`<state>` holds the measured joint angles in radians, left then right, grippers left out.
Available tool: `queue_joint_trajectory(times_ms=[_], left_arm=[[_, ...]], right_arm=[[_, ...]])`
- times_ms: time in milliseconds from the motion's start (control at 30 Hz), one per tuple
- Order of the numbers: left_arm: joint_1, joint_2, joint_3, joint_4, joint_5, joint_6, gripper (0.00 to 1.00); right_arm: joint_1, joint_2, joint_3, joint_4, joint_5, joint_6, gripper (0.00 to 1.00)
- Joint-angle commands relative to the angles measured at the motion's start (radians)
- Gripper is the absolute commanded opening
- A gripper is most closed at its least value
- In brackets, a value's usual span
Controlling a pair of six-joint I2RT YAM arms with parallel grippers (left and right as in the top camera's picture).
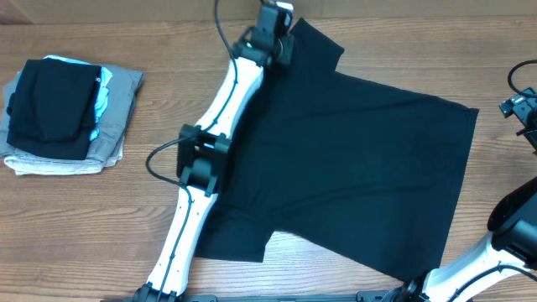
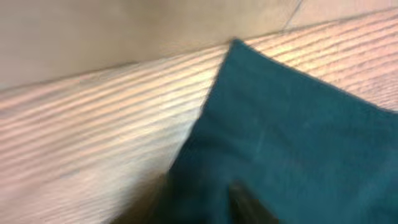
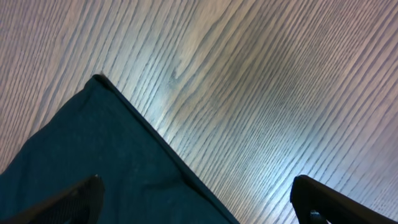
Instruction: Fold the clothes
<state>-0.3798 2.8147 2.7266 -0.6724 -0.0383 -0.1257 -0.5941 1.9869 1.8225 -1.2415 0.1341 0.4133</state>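
Your left arm [image 1: 205, 143] is stretching across the table [image 1: 84, 235] from 6 toward 12 o'clock, holding the left end effector [image 1: 278, 23] over the far sleeve of the black T-shirt [image 1: 361, 168]. Its wrist view is blurring, but it is not gripping anything yet. Your right end effector [image 3: 196, 186] is hanging wide open at 3 o'clock, beside a hem corner. With the shirt lying flat and unfolded at centre, you are probably setting up the first fold, which calls for a firm pinch on fabric.
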Motion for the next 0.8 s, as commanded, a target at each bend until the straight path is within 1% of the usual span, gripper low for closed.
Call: queue_joint_trajectory(times_ms=[0,33,167,233,333,400,700,767], left_arm=[[0.003,-0.105,0.084,-0.138,-0.020,-0.036,0.06],[0.003,-0.112,0.089,-0.192,-0.021,-0.036,0.04],[0.000,-0.105,0.072,-0.357,-0.016,-0.058,0.04],[-0.003,-0.103,0.031,-0.397,-0.012,-0.062,0.04],[-0.007,-0.103,-0.047,-0.393,-0.011,-0.062,0.04],[-0.008,-0.103,-0.130,-0.346,-0.008,-0.062,0.04],[-0.006,-0.103,-0.351,-0.083,-0.019,-0.062,0.04],[-0.006,-0.103,-0.401,-0.019,-0.047,-0.063,0.04]], right_arm=[[-0.003,-0.011,0.023,0.006,-0.001,-0.002,1.00],[-0.003,-0.011,0.023,0.006,-0.001,-0.002,1.00],[-0.003,-0.011,0.023,0.006,0.000,-0.002,1.00],[-0.003,-0.011,0.023,0.006,0.000,-0.002,1.00],[-0.003,-0.011,0.023,0.006,-0.001,-0.002,1.00],[-0.003,-0.011,0.023,0.006,0.000,-0.002,1.00],[-0.003,-0.011,0.023,0.006,0.000,-0.002,1.00],[-0.003,-0.011,0.023,0.006,0.000,-0.002,1.00]])
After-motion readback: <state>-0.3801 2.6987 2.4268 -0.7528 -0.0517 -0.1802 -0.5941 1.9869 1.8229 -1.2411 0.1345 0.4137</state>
